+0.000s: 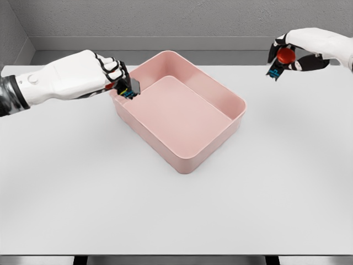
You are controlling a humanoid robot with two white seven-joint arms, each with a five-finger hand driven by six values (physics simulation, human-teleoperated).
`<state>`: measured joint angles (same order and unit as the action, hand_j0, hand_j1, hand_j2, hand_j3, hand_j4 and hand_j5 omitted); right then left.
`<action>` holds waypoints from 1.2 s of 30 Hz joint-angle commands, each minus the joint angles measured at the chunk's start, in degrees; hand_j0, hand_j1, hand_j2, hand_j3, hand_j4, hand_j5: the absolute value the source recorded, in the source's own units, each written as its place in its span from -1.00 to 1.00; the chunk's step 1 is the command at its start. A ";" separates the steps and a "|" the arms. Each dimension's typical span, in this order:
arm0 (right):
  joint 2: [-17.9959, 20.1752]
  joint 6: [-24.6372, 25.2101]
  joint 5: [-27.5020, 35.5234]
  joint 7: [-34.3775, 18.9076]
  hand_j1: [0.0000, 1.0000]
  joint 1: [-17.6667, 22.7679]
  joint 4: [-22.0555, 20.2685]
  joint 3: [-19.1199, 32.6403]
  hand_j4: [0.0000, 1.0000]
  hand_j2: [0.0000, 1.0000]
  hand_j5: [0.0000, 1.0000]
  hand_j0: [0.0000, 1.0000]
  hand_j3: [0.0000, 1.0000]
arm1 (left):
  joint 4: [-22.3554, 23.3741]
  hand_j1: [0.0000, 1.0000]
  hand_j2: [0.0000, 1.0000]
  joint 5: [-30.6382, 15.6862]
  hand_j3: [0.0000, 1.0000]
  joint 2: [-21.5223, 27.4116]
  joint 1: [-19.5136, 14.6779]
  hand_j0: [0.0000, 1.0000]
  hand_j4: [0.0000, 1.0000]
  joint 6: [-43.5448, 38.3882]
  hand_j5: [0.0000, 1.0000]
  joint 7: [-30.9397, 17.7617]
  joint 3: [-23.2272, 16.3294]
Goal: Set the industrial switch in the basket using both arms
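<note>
1. industrial switch parts showed in both hands, but the largest thing was the white table point(176, 210), which filled most of the head view below a grey wall point(165, 19).
2. the pink basket point(190, 164) sat on the table near the centre, turned so one corner pointed toward the camera; nothing lay on its floor.
3. the left hand point(113, 74) reached in from the left at the basket's far-left rim, its fingers point(116, 67) curled tight around a dark industrial switch point(131, 89).
4. that switch was over the rim at the basket's left corner, partly inside the wall line; whether it touched the rim could not be told. its dark body seemed to point down and rightward into the basket, with small blue and yellow marks on its lower edge.
5. the right hand point(292, 52) was at the upper right, well apart from the basket and above the table's far edge, its fingers clamped on a second switch point(280, 62).
6. this one showed a round red button point(285, 56) facing the camera, and its long axis ran steeply down and a little leftward to a dark lower end with blue marks.
7. no brand, label or writing could be read on either switch; both were too small.
</note>
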<state>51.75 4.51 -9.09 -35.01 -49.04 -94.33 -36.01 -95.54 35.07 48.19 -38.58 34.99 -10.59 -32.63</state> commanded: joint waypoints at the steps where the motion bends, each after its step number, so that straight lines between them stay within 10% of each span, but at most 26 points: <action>1: -1.39 -0.02 0.03 0.01 -0.07 -0.09 -0.15 -0.99 -0.07 -0.07 -0.07 -0.07 -0.07 | 1.32 -0.91 -0.91 -0.35 -0.91 -1.87 0.00 -0.91 -0.91 0.01 -0.91 -0.05 -0.33; 18: -11.15 4.64 -0.06 0.01 -0.06 -7.30 -0.86 -11.36 -0.06 -0.06 -0.06 -0.06 -0.06 | 8.79 -0.88 -0.88 3.78 -0.88 -11.37 -4.22 -0.88 -0.88 0.01 -0.88 -3.12 -7.80; 27: -13.96 4.64 -0.06 0.01 -0.06 -7.21 -0.77 -14.44 -0.06 -0.06 -0.06 -0.06 -0.06 | 8.79 0.14 0.14 4.22 0.14 -12.16 -4.57 0.14 0.14 0.01 0.14 -3.12 -8.15; 36: -15.37 5.78 -0.23 0.01 -0.05 -7.56 -0.68 -16.98 -0.05 -0.05 -0.05 -0.05 -0.05 | 8.71 0.33 0.33 4.22 0.33 -12.16 -4.66 0.33 0.33 0.01 0.33 -3.12 -8.15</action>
<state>36.59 10.19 -9.27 -35.03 -56.60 -94.95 -52.67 -86.79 39.62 36.01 -43.24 35.07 -13.75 -40.84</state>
